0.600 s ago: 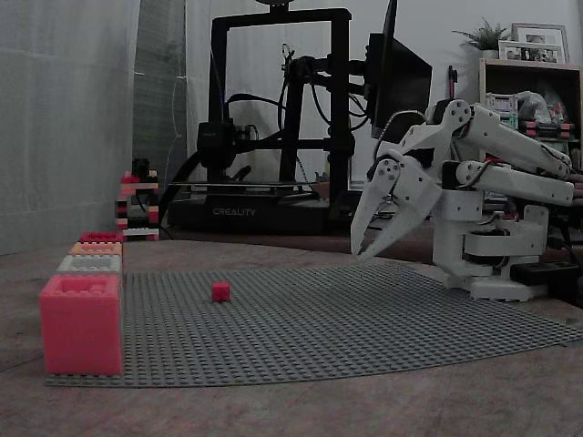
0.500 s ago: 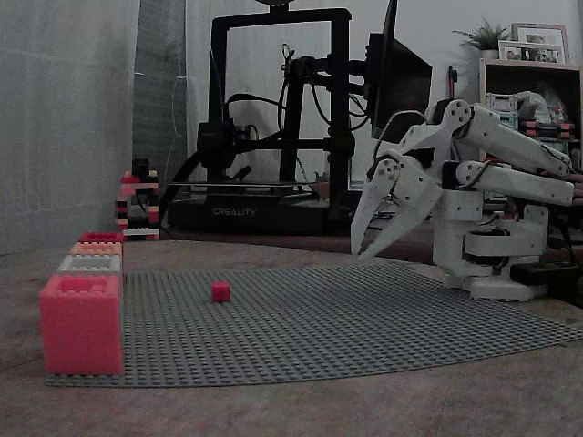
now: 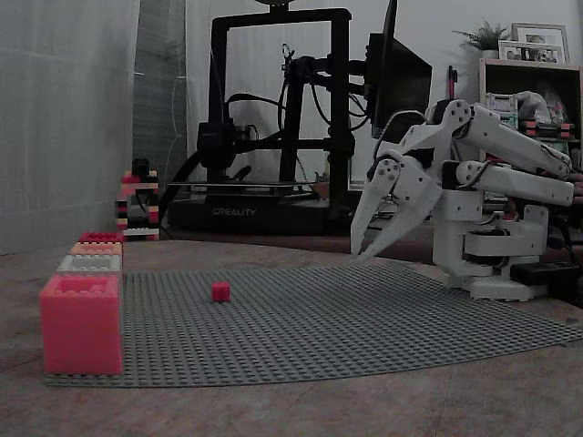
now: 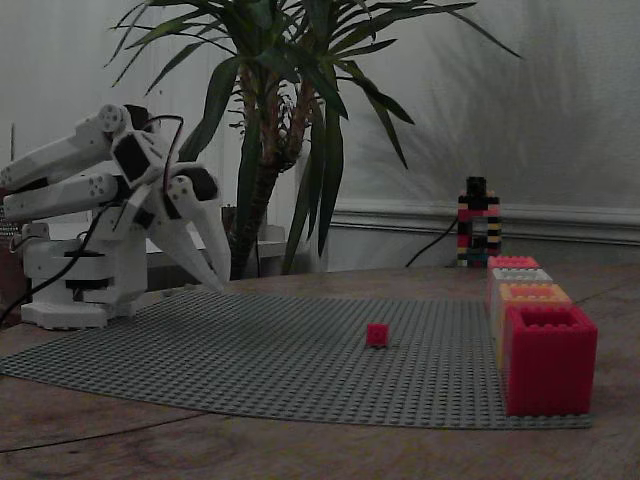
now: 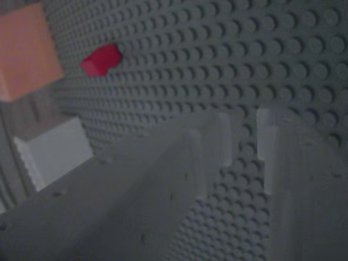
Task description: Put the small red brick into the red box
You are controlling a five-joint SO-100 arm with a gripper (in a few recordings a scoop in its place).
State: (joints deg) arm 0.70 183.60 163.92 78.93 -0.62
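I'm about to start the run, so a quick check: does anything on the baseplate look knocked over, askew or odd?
Nothing stands out. The small red brick sits flat on the grey baseplate, apart from the row of boxes along its edge. The red box stands upright at the row's end. The pincer hangs shut above the baseplate, holding nothing.

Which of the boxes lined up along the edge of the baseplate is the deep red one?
The red box, the end one nearest the camera in that fixed view. Behind it sit an orange box, a pale grey box and a pink-coral box.

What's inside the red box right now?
The red box shows a studded rim and a dark hollow; its walls hide the bottom. The small red brick sits apart on the grey baseplate.
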